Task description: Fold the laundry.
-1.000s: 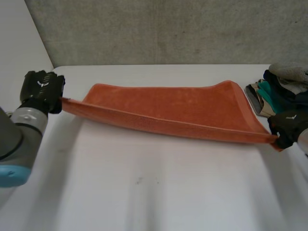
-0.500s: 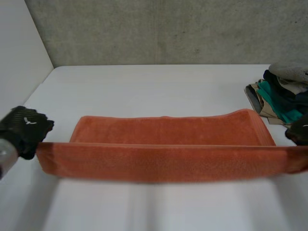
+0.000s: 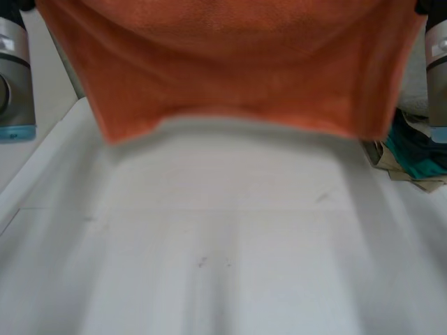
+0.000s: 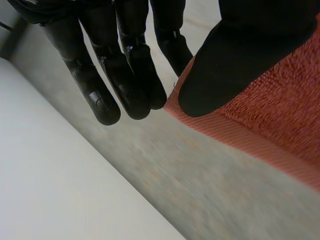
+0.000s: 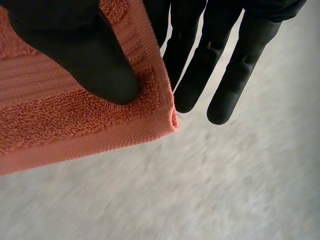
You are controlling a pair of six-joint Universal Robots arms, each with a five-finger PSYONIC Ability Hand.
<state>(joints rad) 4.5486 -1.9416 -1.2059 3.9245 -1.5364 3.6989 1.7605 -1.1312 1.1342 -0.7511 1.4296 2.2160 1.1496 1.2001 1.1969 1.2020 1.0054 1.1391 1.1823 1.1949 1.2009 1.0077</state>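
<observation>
Towel hung spread wide and high, its bottom edge clear of the table. I saw my left hand pinching its left corner, my right hand pinching its right corner, thumb against fingers.

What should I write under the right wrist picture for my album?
The robot's right hand pinches a corner of the orange towel under its thumb.

Pinching a corner of the orange towel under the left hand thumb, another corner under the right hand thumb; other fingers straight, clear of cloth. Left arm and right arm upright, wide apart.
</observation>
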